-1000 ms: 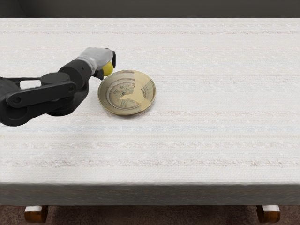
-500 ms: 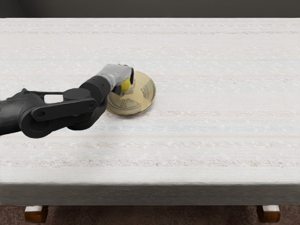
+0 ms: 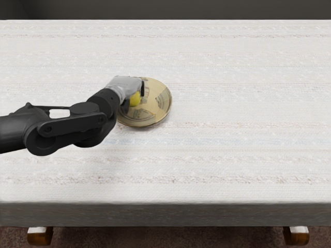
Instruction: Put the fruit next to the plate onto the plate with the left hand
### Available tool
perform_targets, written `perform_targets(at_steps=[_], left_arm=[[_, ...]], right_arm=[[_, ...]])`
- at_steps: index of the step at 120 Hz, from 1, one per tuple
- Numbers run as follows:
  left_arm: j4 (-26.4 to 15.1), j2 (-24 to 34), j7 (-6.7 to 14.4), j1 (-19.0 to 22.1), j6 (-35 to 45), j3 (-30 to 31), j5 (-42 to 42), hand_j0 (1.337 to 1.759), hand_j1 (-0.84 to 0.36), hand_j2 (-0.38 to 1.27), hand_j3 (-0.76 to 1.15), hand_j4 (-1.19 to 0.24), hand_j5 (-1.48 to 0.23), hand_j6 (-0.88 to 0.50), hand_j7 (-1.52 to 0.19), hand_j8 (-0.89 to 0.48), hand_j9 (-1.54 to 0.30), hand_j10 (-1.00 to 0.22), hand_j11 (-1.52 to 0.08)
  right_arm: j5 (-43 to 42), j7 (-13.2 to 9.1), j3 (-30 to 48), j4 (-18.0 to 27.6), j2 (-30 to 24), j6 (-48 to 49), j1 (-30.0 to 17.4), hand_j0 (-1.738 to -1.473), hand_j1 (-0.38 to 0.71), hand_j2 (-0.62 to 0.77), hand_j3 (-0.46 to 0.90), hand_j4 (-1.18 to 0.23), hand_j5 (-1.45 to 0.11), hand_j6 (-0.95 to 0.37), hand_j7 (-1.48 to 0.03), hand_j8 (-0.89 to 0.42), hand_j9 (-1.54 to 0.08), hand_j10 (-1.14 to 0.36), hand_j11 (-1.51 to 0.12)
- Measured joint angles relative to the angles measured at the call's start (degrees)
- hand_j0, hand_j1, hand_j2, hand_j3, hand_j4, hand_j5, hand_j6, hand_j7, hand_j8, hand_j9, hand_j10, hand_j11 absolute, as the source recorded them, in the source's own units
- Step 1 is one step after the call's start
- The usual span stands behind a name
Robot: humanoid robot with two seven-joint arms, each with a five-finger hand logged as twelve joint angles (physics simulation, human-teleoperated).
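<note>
- Carrying is the step in hand: the grey five-fingered left hand [image 3: 128, 89], on its black jointed arm [image 3: 62, 126] reaching in from the left edge, sits over the left part of the round, olive-gold glazed plate [image 3: 163, 99].
- Its fingers are curled around the small round yellow fruit [image 3: 135, 98], which peeks out beneath the palm, so the hand reads as gripping it.
- The fruit lies within the plate's outline, toward its left side; whether it touches the glaze or hangs just above cannot be told from this slanted view.
- By my judgement the task is nearly done, and placing is what remains.
- The next move calls for settling the fruit gently down if it is not yet resting, then loosening the fingers and drawing the hand away without knocking the fruit, since a round thing may roll toward the rim.
- Count: one fruit, one plate, one arm and hand in view, all on one pale, faintly striped table [image 3: 232, 150]; the right arm does not show.
</note>
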Motion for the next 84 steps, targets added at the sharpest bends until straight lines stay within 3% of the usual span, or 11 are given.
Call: perform_targets(at_steps=[21,36,49,68,84], left_arm=[[0.06,0.01,0.00,-0.03,0.66,-0.45,-0.51,1.655,0.12,0.12,0.00,-0.12,-0.31,-0.06,-0.30,-0.06,-0.30,-0.24,-0.30],[0.05,0.40,0.00,0.05,0.64,-4.24,-5.25,1.656,0.23,0.07,0.00,-0.06,-0.17,-0.03,-0.16,-0.04,-0.16,-0.13,-0.16],[-0.02,3.70,0.00,-0.33,-0.56,-9.42,-15.14,1.657,0.28,0.04,0.00,-0.04,-0.10,-0.02,-0.10,-0.02,-0.09,-0.08,-0.09],[-0.17,14.38,0.00,0.67,-17.57,-24.22,-35.70,1.658,0.32,0.02,0.00,-0.02,-0.05,-0.01,-0.04,-0.01,-0.04,-0.04,-0.04],[-0.15,26.74,0.00,1.22,-33.92,-31.89,-52.05,1.658,0.33,0.01,0.00,-0.01,-0.02,-0.01,-0.02,-0.01,-0.02,-0.02,-0.02]], right_arm=[[0.00,0.00,0.00,0.03,0.00,0.03,0.05,-1.658,-0.33,0.00,0.00,-0.01,-0.02,-0.01,-0.02,-0.01,-0.02,-0.01,-0.02],[0.00,0.00,-0.03,0.01,0.00,0.07,0.06,-1.658,-0.33,0.00,0.00,-0.01,-0.02,-0.01,-0.02,-0.01,-0.02,-0.01,-0.02],[0.00,0.00,-0.06,0.00,0.00,0.08,0.06,-1.658,-0.33,0.00,0.00,-0.01,-0.02,-0.01,-0.02,-0.01,-0.02,-0.01,-0.02],[0.00,0.00,-0.07,0.00,0.00,0.08,0.06,-1.658,-0.33,0.00,0.00,-0.01,-0.02,-0.01,-0.02,-0.01,-0.02,-0.01,-0.02],[0.00,0.00,-0.07,0.05,0.00,0.09,0.06,-1.658,-0.33,0.00,0.00,-0.01,-0.02,-0.01,-0.02,-0.01,-0.02,-0.01,-0.02]])
